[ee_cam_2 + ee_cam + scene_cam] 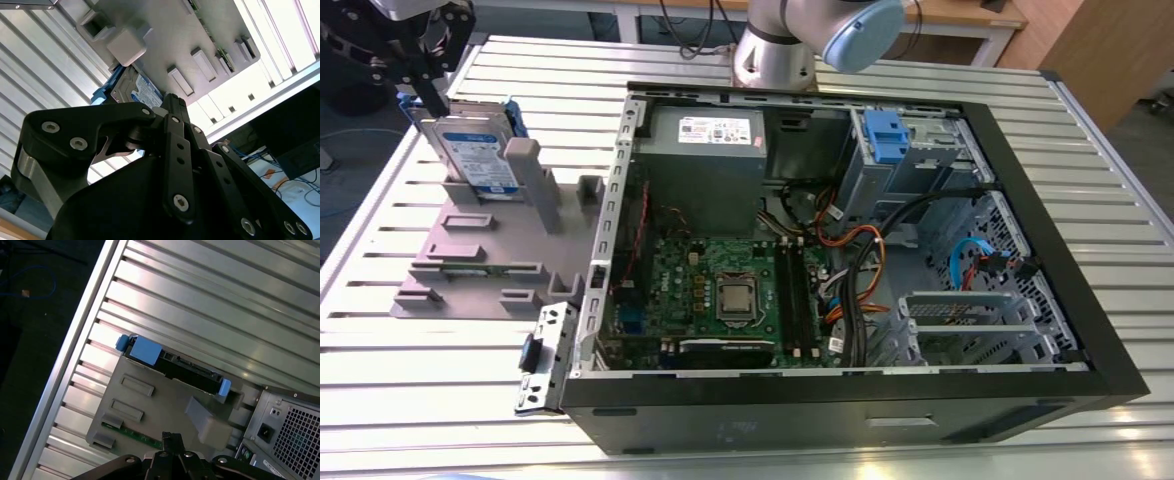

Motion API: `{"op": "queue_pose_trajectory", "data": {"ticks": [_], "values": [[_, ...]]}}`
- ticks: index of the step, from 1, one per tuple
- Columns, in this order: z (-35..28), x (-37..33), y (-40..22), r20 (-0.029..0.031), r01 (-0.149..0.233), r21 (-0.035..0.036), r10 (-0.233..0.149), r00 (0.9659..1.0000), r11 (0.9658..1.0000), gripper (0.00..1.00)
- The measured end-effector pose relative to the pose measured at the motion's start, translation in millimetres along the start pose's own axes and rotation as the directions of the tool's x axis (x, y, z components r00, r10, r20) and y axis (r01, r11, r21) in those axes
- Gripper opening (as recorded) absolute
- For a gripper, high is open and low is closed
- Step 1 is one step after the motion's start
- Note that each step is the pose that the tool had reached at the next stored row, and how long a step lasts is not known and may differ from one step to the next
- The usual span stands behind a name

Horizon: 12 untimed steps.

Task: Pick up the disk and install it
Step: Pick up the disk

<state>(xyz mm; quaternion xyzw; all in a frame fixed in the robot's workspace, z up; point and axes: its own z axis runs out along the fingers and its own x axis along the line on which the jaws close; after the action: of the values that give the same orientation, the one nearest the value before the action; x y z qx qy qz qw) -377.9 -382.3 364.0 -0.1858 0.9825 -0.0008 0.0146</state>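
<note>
The disk [471,152] stands on edge in the grey plastic stand [467,255] at the exterior view's left, silver with a white-and-blue label and a blue bracket. My black gripper [434,98] hangs just above the disk's far top corner, apart from it. In the first wrist view the disk [175,367] appears edge-on with blue bracket ends, and the gripper [171,437] sits over the stand [150,410] with its fingertips together and nothing between them. In the second wrist view the disk's label [144,92] peeks past the gripper [170,100] linkages.
An open black computer case [1067,300] lies on the slatted metal table [400,330], showing the motherboard [720,290], power supply [707,150] and a drive cage with a blue bracket [887,135]. The arm's base [774,50] stands behind the case.
</note>
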Motion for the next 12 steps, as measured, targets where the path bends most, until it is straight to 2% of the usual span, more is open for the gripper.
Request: {"op": "queue_pose_trajectory", "data": {"ticks": [12], "values": [[0.0,0.0,0.0,0.0,0.011,-0.0003,-0.011,0.9999,0.9999,0.11]]}}
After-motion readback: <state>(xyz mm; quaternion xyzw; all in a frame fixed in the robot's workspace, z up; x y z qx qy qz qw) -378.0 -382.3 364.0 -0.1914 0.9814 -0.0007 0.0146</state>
